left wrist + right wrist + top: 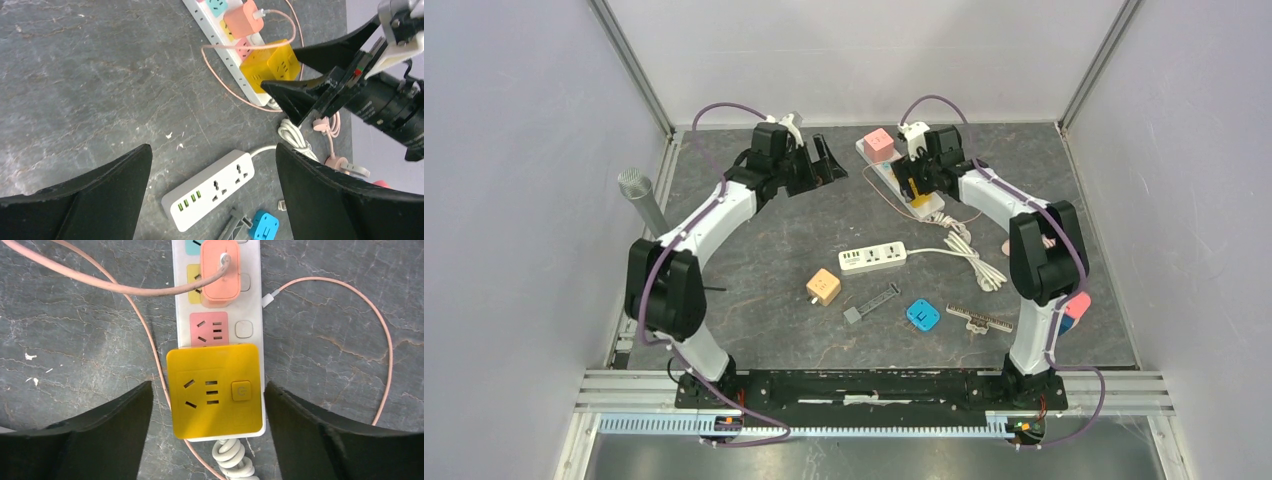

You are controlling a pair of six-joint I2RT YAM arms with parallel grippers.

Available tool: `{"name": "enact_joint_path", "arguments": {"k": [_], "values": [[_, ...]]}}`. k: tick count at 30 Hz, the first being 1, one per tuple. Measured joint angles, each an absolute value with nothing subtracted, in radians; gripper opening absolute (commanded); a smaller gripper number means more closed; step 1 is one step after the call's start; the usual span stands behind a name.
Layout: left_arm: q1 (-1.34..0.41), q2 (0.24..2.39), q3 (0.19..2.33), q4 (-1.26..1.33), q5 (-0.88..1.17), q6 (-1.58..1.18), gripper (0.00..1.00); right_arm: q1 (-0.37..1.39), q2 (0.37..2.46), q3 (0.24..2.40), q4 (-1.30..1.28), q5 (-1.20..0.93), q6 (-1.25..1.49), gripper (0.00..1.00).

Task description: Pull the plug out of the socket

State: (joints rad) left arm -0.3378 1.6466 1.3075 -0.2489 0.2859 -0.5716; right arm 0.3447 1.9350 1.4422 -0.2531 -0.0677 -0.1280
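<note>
Jaws released, the right gripper (207, 387) straddles the yellow cube adapter (215, 412), which likely needs a centred squeeze, then a straight pull.

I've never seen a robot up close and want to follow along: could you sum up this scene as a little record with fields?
goal: pull out a plug
right fingers: open, poised over the yellow adapter, not gripping it
yellow adapter: plugged into the end of the coloured power strip
also plugged in: pink charger
left fingers: open, holding nothing
lying loose: white power strip, blue plug
</note>
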Motion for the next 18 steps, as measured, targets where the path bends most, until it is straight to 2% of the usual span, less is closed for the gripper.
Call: {"name": "enact_joint_path", "arguments": {"k": [3,6,11,18], "values": [[-0.338,1.723,1.374,-0.257,0.291,-0.592,0.97,0.345,1.953,1.442,-0.244,-0.070,-0.149,0.52],[-0.338,1.808,1.449,-0.263,0.290,-0.619,0.94,0.336,1.955,1.438,-0.231,-0.099,-0.154,0.42],[-0.338,1.922,1.545,-0.297,0.266,-0.654,0.94,0.336,1.930,1.370,-0.143,-0.158,-0.165,0.40],[-0.323,1.939,1.547,-0.349,0.147,-0.697,0.93,0.405,1.912,1.324,-0.093,-0.223,-0.216,0.43]]}}
